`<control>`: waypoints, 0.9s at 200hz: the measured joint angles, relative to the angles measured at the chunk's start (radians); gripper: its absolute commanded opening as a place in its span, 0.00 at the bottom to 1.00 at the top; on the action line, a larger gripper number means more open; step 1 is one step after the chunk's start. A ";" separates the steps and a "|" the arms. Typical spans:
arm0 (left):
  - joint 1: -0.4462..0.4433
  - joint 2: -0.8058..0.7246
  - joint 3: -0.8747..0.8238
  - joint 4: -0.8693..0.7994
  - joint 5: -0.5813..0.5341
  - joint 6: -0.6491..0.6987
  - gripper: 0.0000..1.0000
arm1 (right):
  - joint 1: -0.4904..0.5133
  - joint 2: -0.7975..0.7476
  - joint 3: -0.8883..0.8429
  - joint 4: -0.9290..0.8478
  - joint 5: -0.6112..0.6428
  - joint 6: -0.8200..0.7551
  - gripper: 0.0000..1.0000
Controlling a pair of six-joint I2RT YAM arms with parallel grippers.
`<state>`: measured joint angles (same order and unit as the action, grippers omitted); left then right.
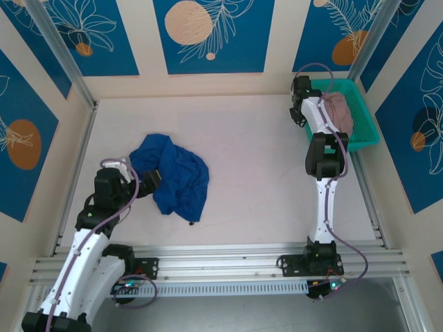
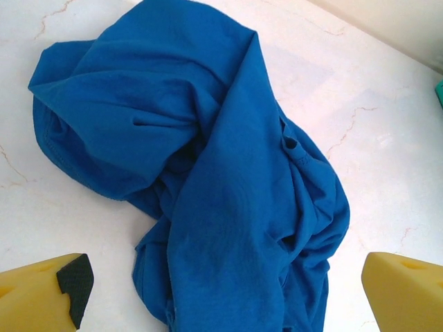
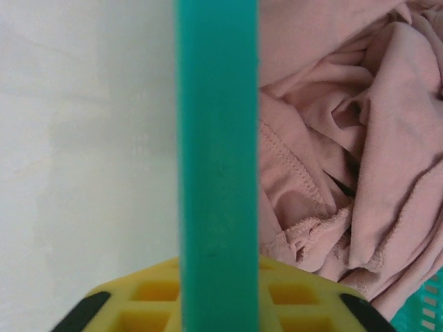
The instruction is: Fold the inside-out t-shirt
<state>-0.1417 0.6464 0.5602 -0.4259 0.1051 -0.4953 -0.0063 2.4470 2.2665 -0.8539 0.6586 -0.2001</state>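
The inside-out t-shirt (image 1: pixel 173 176) lies crumpled in a royal-blue heap on the left half of the table; in the left wrist view the t-shirt (image 2: pixel 221 166) is bunched with deep folds. My left gripper (image 1: pixel 147 178) sits at the heap's left edge, and in its wrist view my left gripper (image 2: pixel 223 287) is open, one yellow finger on each side of the cloth, holding nothing. My right gripper (image 1: pixel 299 86) is at the far right, at the left rim of the green basket (image 1: pixel 367 138). Up close my right gripper (image 3: pixel 218 297) is shut on the teal basket rim (image 3: pixel 218 138).
A dusty-pink garment (image 1: pixel 339 111) lies in the basket; its folds and seams (image 3: pixel 346 138) show right of the rim. Bare pale tabletop (image 1: pixel 263 173) stretches between the arms. Walls with blue panels close in the table's back and sides.
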 measured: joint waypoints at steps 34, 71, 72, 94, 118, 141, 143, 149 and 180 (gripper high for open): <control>0.000 0.051 -0.008 0.019 0.008 -0.002 1.00 | -0.005 0.010 0.066 -0.042 0.018 0.034 0.43; -0.001 0.087 -0.018 0.031 0.010 -0.003 1.00 | 0.012 -0.010 0.092 -0.053 0.005 0.072 0.61; -0.001 0.087 -0.018 0.031 0.010 -0.003 1.00 | 0.013 -0.013 0.086 -0.052 0.002 0.072 0.62; -0.001 0.116 -0.025 0.056 0.011 -0.003 1.00 | 0.045 -0.124 -0.073 -0.003 -0.071 0.101 0.69; -0.011 0.217 -0.026 0.103 0.024 -0.002 0.97 | 0.148 -0.328 -0.312 0.102 -0.160 0.122 0.71; -0.045 0.337 -0.026 0.127 0.026 0.008 0.93 | 0.314 -0.512 -0.494 0.220 -0.221 0.129 0.71; -0.047 0.344 -0.026 0.129 0.025 0.008 0.93 | 0.331 -0.528 -0.509 0.229 -0.229 0.130 0.71; -0.058 0.371 -0.025 0.134 0.025 0.008 0.91 | 0.380 -0.565 -0.552 0.263 -0.257 0.137 0.71; -0.096 0.456 -0.024 0.144 0.021 0.019 0.88 | 0.586 -0.673 -0.779 0.400 -0.465 0.223 0.71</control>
<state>-0.2375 1.1023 0.5365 -0.2821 0.1265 -0.4759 0.5800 1.7741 1.4876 -0.4541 0.1940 0.0227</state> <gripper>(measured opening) 0.880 0.713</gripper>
